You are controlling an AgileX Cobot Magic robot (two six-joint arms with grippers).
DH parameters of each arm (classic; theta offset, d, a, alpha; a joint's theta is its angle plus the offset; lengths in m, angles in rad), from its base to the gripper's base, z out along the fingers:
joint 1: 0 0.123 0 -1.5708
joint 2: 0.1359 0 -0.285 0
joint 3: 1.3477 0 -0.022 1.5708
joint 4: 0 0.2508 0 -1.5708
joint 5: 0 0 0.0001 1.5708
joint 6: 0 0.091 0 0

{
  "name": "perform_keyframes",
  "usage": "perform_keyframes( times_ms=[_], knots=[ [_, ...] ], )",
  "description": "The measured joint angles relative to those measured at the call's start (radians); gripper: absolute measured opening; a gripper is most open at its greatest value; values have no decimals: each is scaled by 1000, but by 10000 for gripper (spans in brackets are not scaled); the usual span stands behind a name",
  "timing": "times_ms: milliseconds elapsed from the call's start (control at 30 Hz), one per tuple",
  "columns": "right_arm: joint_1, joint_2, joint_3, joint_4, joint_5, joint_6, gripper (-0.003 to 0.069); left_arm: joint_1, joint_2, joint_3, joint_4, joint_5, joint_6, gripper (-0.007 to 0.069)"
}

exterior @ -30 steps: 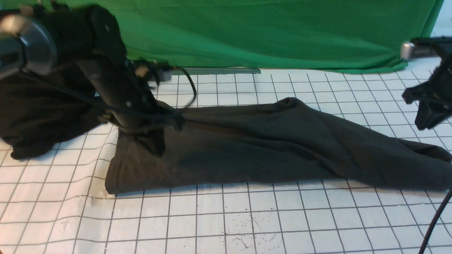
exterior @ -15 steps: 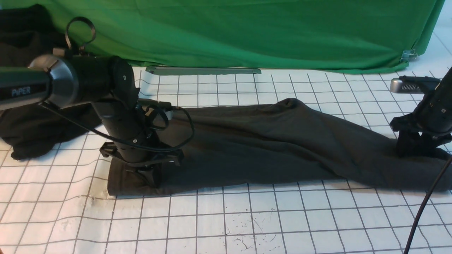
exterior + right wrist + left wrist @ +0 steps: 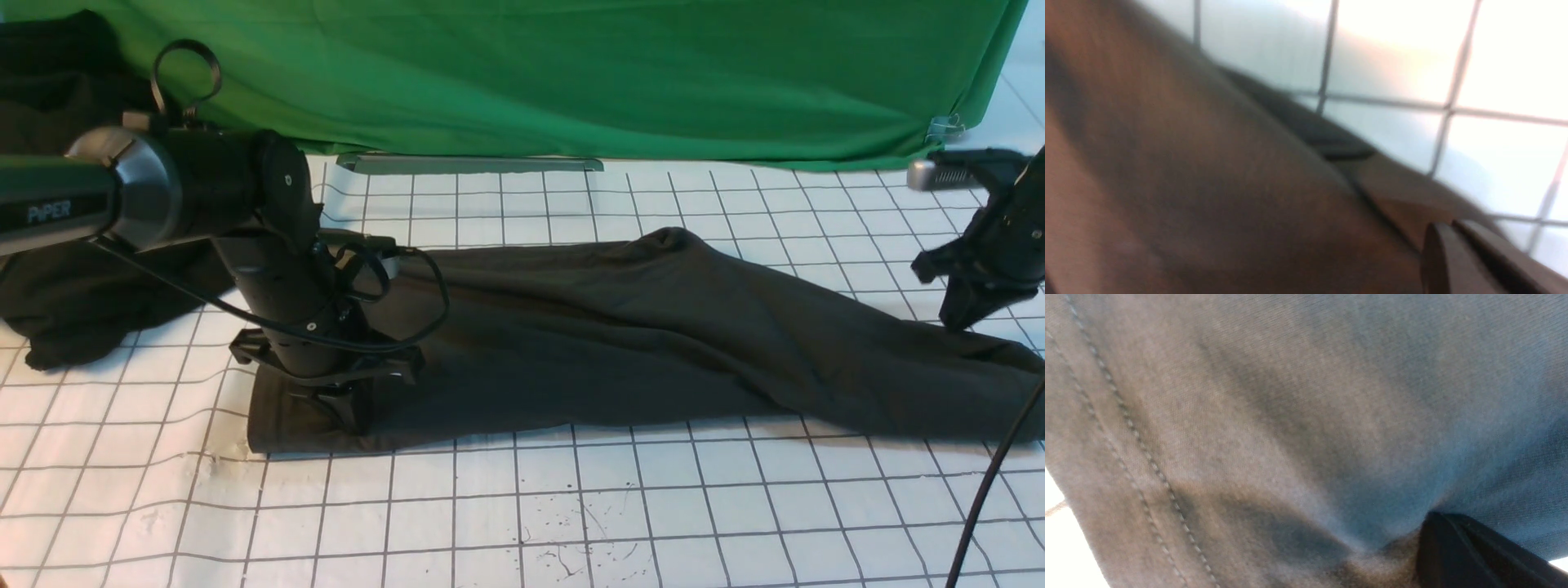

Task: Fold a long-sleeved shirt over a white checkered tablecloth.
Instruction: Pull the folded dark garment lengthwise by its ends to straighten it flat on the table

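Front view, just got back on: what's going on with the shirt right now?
The long-sleeved shirt lies as a long folded band on the white checkered tablecloth. The left gripper is down on its left end, shut, fabric puckered at its tip as if pinched. The right gripper, also shut, hangs just above the shirt's right end, apparently holding nothing.

Wrinkled green cloth backdrop (image 3: 571,82)

Dark brownish-grey long-sleeved shirt (image 3: 620,343) lies folded into a long rumpled band across the middle of the white checkered tablecloth (image 3: 571,506), humped mid-length.
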Motion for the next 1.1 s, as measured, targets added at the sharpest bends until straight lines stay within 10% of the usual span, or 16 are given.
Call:
perform_keyframes(
  times_ms=[233,433,600,767,933,1100],
  knots=[
    [2,-6,-22,3,57,6,25,0,0,0,0,1,0,-4],
    [38,50,-22,4,70,-37,338,0,0,0,0,0,0,-4],
    [44,82,-22,4,40,-43,382,0,0,0,-2,1,-1,-4],
    [44,84,-22,4,35,-43,300,0,0,0,0,0,-1,-4],
    [49,84,-23,3,65,-62,34,0,1,0,0,0,-1,-4],
    [43,68,-29,0,71,-71,6,0,1,0,0,0,-3,-4]
  ],
)
